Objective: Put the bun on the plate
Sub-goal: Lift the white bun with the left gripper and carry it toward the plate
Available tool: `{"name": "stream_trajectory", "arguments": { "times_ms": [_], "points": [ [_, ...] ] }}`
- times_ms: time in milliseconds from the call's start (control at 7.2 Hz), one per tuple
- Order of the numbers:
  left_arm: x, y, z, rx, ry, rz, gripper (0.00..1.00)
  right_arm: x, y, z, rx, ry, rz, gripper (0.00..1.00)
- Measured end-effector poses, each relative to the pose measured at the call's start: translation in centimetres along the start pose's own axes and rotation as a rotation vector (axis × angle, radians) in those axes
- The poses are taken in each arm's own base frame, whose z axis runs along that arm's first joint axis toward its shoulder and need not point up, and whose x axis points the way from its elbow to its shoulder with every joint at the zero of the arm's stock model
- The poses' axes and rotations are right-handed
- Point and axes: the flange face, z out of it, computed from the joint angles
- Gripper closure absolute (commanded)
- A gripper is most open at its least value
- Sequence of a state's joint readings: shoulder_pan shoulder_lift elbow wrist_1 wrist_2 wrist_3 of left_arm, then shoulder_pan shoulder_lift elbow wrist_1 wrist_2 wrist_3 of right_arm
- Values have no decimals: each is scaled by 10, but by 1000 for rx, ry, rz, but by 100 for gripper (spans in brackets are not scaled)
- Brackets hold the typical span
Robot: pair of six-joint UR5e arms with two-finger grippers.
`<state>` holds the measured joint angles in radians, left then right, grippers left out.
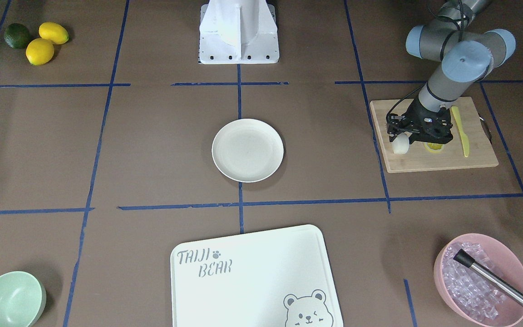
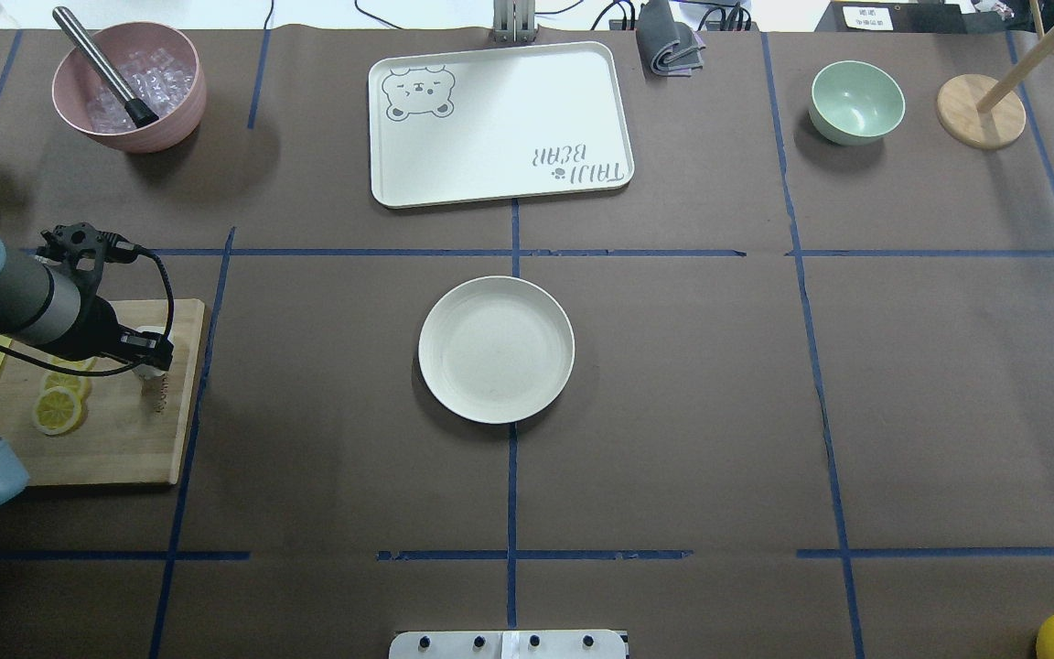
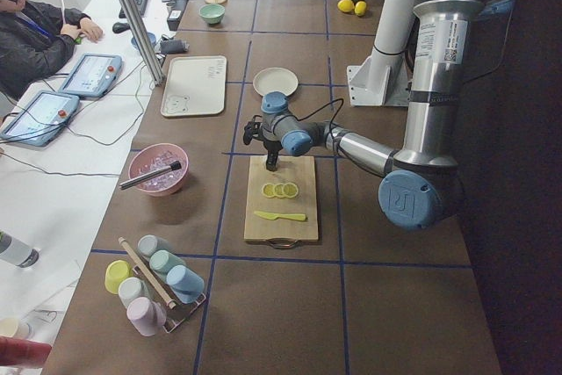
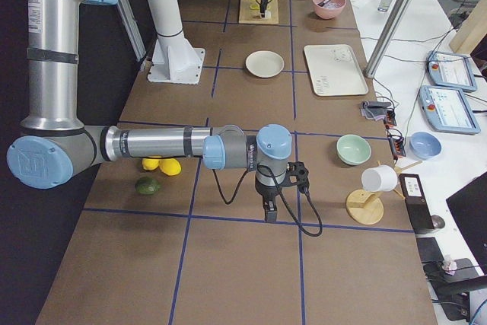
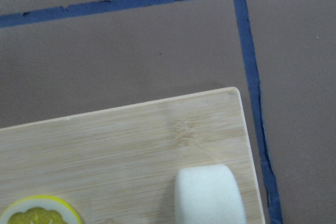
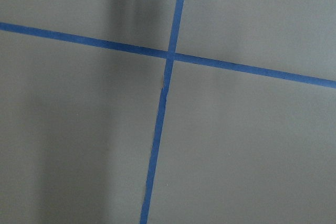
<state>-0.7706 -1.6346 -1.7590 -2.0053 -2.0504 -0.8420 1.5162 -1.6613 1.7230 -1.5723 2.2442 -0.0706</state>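
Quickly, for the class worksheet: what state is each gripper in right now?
Left gripper: at the bun on the wooden board; mostly open and closing.
Right gripper: cannot be told.

From the table's right end I saw the right arm (image 4: 152, 144) lying low across the near part. The right gripper (image 4: 270, 215) pointed down over the brown table (image 4: 228, 272), close to a blue tape line (image 4: 190, 215); I could not tell how its jaws stood. Two lemons (image 4: 161, 165) and an avocado (image 4: 148, 185) lay on the left by that arm. The plate (image 4: 265, 63) sat farther off, with a white tray (image 4: 335, 68) to its right. At the far end the left gripper (image 4: 262, 10) hung over a wooden board (image 4: 247, 14), mostly open and closing. A green bowl (image 4: 353, 149) stood on the near right.
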Motion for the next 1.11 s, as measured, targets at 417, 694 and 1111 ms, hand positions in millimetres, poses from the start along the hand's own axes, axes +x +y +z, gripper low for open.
{"name": "stream_trajectory", "arguments": {
  "times_ms": [417, 694, 1111],
  "points": [
    [13, -6, -7, 15, 16, 10, 81, 1, 0, 2, -3, -1, 3, 0],
    [58, -32, -29, 35, 39, -58, 80, 2, 0, 3, -5, -2, 4, 0],
    [206, -64, -60, 27, 56, -233, 78, 3, 1, 4, -9, -3, 8, 0]
  ]
}}
